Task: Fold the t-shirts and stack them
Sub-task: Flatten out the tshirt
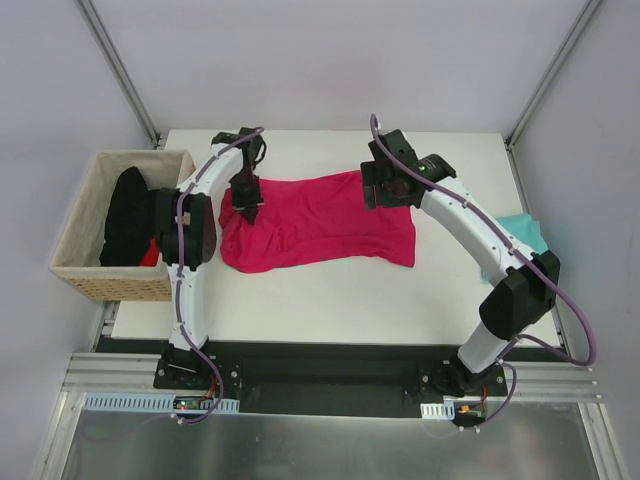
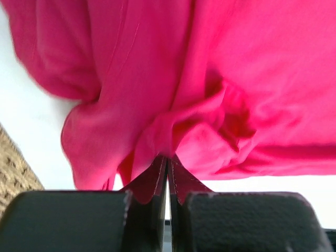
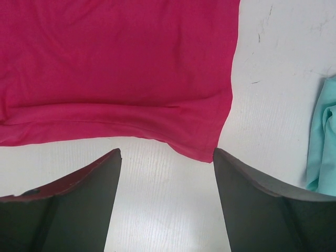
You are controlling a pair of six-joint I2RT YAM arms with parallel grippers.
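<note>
The table [image 1: 330, 300] carries the pink shirt [image 1: 320, 225], stretched between the two claws and crumpled at the left claw's end. The teal shirt [image 3: 323, 142] lies to the right of the right claw, at the table's edge, and a careless sweep of that arm could push it off. The left claw [image 2: 167, 160] is clamped together on at most a thin pinch of pink cloth. The cloth around it is crumpled, so a pull may drag the whole shirt into a lump. The right claw [image 3: 167, 152] stands apart and empty, with the hem corner on the table far below its tips. Closing at this height would miss that corner.
</note>
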